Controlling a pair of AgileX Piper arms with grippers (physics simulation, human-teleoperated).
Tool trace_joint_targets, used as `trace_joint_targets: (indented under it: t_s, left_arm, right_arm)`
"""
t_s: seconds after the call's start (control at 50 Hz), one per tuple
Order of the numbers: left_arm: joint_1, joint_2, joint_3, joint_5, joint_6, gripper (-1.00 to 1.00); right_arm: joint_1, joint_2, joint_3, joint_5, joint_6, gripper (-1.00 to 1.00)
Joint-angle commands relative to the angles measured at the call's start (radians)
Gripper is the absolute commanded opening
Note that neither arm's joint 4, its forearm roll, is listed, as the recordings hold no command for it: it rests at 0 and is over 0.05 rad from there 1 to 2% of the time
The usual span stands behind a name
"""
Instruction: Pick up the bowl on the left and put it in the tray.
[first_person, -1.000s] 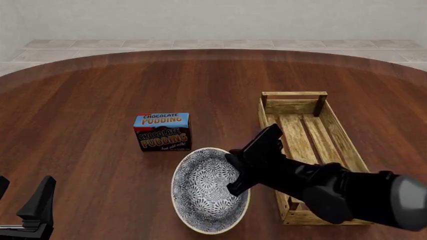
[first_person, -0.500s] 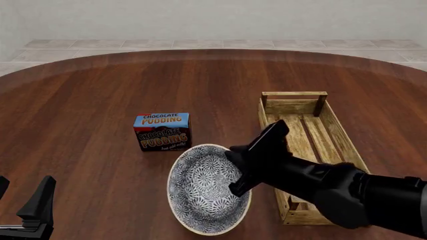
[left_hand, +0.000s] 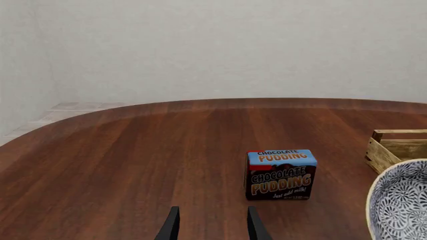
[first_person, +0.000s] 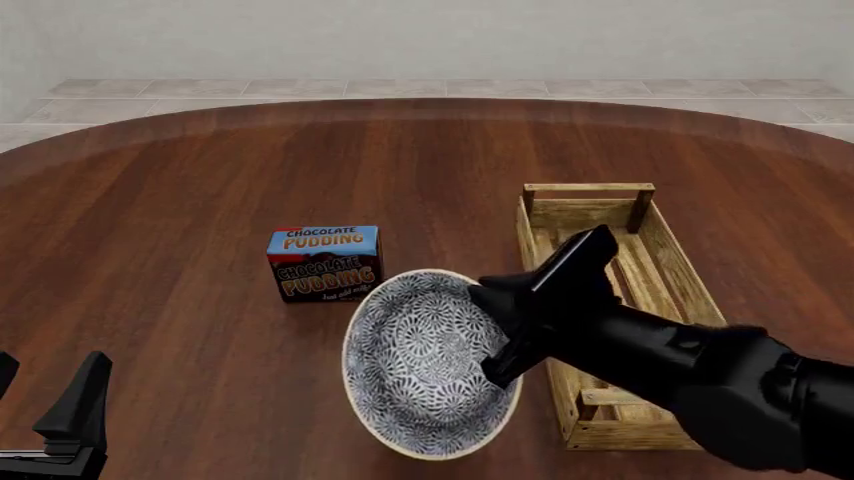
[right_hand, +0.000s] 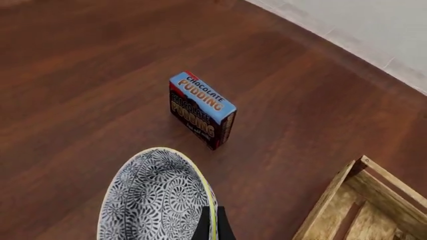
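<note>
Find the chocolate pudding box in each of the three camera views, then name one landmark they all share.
Front view: pudding box left of centre, just behind the bowl.
Left wrist view: pudding box right of centre.
Right wrist view: pudding box near centre.
Shared landmark: the tray.

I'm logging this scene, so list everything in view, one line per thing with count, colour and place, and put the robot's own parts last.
bowl: one, blue-grey and white floral inside, cream-yellow rim, tilted, near centre, held at its right rim.
tray: one, light wood, slatted, right of the bowl.
pudding box: one, blue, red and brown, upright, behind and left of the bowl.
table: one, dark reddish-brown wood, under everything.
right gripper: one, black, shut on the bowl's rim.
left gripper: one, black, near left corner, open, empty.
</note>
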Motion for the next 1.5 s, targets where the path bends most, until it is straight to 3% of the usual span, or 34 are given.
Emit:
trace_joint_targets:
  t_s: [0.02,0.48,0.88,1.5]
  left_arm:
    - [0.0,0.0,0.0,0.0,0.0,1.0]
    - [0.0,0.0,0.0,0.0,0.0,1.0]
    - [0.0,0.0,0.0,0.0,0.0,1.0]
    - [0.0,0.0,0.0,0.0,0.0,1.0]
  right_arm:
    - [-0.019,-0.101,0.014,0.027,-0.017,-1.0]
    - [0.004,-0.154,0.013,0.049,-0.033,-1.0]
    - [0.056,-0.164,-0.027,0.078,-0.137,-1.0]
    - [0.028,-0.3,-0.028,0.131,-0.135,-1.0]
